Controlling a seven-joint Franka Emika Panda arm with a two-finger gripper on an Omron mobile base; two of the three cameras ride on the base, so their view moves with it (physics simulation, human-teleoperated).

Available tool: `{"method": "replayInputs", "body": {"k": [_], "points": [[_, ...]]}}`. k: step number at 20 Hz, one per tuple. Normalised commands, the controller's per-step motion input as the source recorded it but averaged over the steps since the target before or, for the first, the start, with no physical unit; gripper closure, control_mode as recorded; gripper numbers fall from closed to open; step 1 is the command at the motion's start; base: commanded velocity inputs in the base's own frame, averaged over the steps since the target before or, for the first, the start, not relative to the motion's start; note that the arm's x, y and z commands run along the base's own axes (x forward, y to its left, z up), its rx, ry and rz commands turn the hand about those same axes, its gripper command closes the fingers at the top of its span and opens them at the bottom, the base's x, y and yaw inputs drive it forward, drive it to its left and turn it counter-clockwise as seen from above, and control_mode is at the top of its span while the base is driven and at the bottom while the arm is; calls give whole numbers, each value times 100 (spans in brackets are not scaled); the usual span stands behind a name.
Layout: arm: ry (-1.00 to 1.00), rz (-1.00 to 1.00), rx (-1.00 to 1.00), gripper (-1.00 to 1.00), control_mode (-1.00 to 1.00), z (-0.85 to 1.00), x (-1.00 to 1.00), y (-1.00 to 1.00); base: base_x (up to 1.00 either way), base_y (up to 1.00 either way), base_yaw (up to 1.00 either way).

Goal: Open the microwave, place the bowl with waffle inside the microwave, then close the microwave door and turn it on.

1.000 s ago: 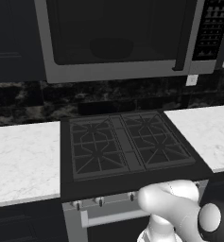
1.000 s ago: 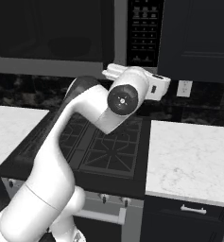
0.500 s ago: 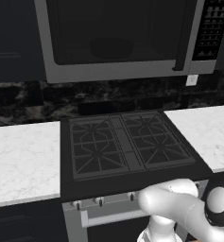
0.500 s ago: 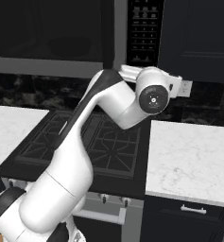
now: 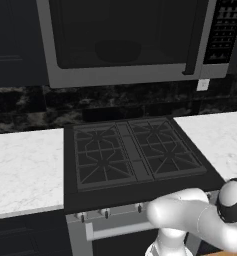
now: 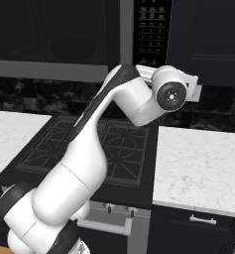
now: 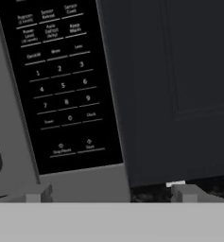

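Note:
The microwave (image 5: 125, 75) hangs over the stove with the microwave door (image 5: 120, 30) shut and its black bar handle (image 5: 192, 40) upright beside the button panel (image 5: 225, 30). Through the glass a dim dark round shape (image 5: 117, 50) shows; I cannot tell what it is. The bowl and the waffle are hidden. My gripper (image 7: 111, 194) is open with nothing between its fingertips (image 7: 38, 193). It faces the lower part of the button panel (image 7: 61, 85). In the right base view my hand (image 6: 188, 85) hovers just below and to the right of the panel (image 6: 152, 30).
A black gas stove (image 5: 135, 150) lies under the microwave, between white marble counters on the left (image 5: 20, 165) and the right (image 6: 198, 163). A dark cabinet door (image 7: 179, 85) adjoins the panel. A wall outlet (image 5: 203, 85) sits below the microwave's right corner.
The hand has swung to the right, from in front of the button panel to just past its lower right corner. The elbow has followed to the right. The jaws stayed open.

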Motion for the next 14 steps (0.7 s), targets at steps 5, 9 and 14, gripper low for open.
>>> {"method": "replayInputs", "body": {"k": [5, 9, 14], "points": [[0, 0, 0, -100, -100, 0, 42, -9, 0, 0, 0], [2, 0, 0, -100, -100, 0, 40, -11, 0, 0, 0], [5, 0, 0, -100, -100, 0, 38, -5, 0, 0, 0]]}}
